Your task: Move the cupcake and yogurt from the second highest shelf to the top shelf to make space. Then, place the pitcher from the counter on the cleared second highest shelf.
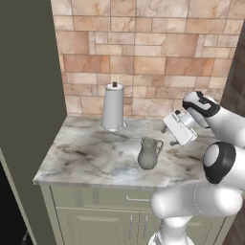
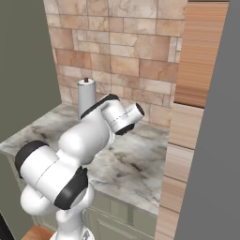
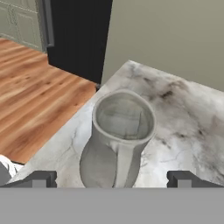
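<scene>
- The gripper (image 3: 112,179) sits nearest the lens in the hand view, its two dark fingertips (image 3: 41,178) spread as wide as they go, with nothing between them but air.
- The pitcher (image 3: 118,140) stands just ahead of the fingertips, upright on the counter (image 3: 183,113), its open mouth tilted toward the camera and its handle facing the hand, running down the near side.
- From the left base view the gripper (image 1: 168,136) hangs just right of the pitcher (image 1: 149,153) and a little above it, angled down toward it; the two are apart, not touching.
- The pitcher's long axis is vertical, and the handle side points toward the hand, so the approach runs along the counter (image 1: 86,158) from the pitcher's handle side.
- In my judgement the pitcher lies centred between the open fingers, so the coming move turns on advancing straight forward and slightly down until the fingers straddle the neck or handle.
- A tall white cylinder with a dark knob (image 1: 113,107) stands farther back near the wall, well clear of the approach.
</scene>
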Available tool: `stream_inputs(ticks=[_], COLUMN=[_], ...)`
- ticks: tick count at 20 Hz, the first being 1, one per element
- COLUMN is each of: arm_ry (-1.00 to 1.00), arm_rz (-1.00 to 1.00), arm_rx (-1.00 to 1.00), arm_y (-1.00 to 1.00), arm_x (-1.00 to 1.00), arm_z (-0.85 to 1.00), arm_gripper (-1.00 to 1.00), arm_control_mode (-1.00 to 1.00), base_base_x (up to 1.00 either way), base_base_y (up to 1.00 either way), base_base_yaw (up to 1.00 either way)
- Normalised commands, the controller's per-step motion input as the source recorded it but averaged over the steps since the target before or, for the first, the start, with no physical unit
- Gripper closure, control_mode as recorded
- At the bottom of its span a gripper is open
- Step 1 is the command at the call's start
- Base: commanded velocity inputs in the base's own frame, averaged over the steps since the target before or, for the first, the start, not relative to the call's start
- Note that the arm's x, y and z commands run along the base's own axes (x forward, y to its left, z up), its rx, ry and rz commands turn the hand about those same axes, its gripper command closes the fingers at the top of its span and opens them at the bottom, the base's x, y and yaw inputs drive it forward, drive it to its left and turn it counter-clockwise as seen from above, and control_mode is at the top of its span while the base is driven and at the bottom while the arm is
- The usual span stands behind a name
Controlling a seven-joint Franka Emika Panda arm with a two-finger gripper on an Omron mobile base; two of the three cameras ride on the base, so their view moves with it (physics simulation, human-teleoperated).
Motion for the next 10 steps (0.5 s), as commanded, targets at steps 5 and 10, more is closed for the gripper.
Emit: stream_inputs(ticks=[5, 10], arm_ry=[0.0, 0.0], arm_rz=[0.0, 0.0], arm_rx=[0.0, 0.0], arm_y=[0.27, 0.42], arm_x=[0.0, 0.0], arm_z=[-0.27, -0.27], arm_gripper=[-1.0, -1.0], arm_control_mode=[-1.0, -1.0], base_base_x=[0.0, 0.0], base_base_y=[0.0, 0.0], base_base_yaw=[0.0, 0.0])
